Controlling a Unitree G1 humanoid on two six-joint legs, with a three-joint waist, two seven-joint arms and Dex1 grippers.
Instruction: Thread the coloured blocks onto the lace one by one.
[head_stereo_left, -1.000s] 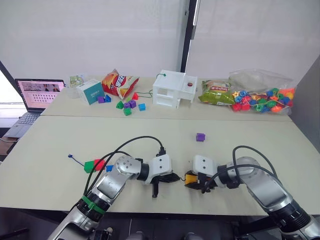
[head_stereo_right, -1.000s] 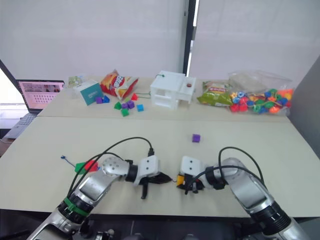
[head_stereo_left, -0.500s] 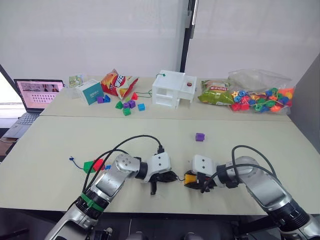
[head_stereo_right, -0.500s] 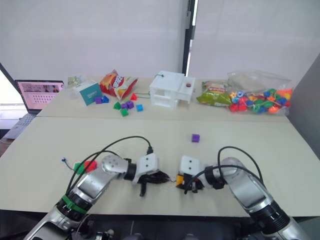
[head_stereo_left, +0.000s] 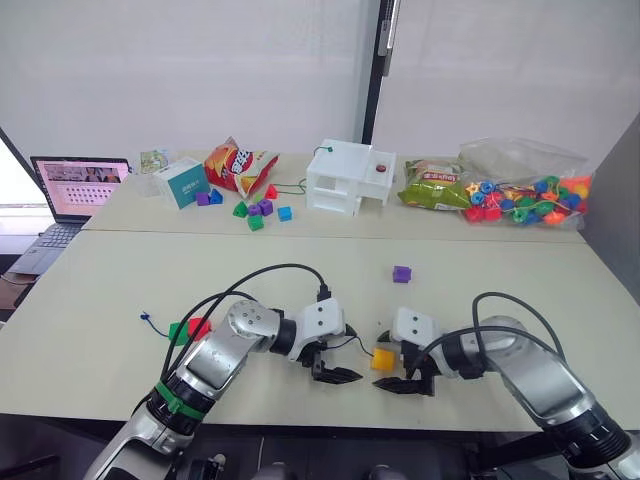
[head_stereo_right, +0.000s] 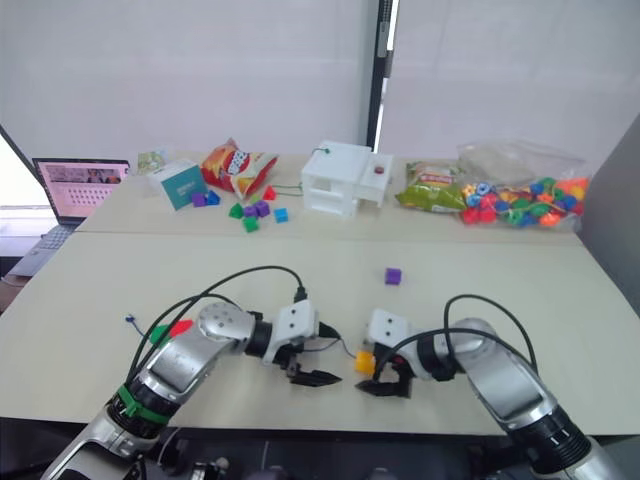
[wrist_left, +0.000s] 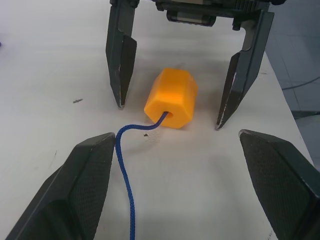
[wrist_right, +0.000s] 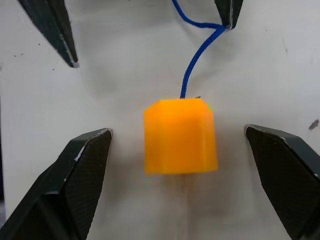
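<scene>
Bench (head_stereo_left: 120, 290): yellow block (head_stereo_left: 382, 359), with lace (wrist_left: 125, 170) entering it, is lying between spread left gripper (head_stereo_left: 335, 373) and spread right gripper (head_stereo_left: 400, 385).

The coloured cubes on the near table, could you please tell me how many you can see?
4: yellow cube on the lace between the grippers, purple cube farther back, green cube and red cube left. More may be hidden.

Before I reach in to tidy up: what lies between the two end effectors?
The yellow block, with the lace entering its hole, sits on bare table between the open left end effector and right end effector, seen in both wrist views.
</scene>
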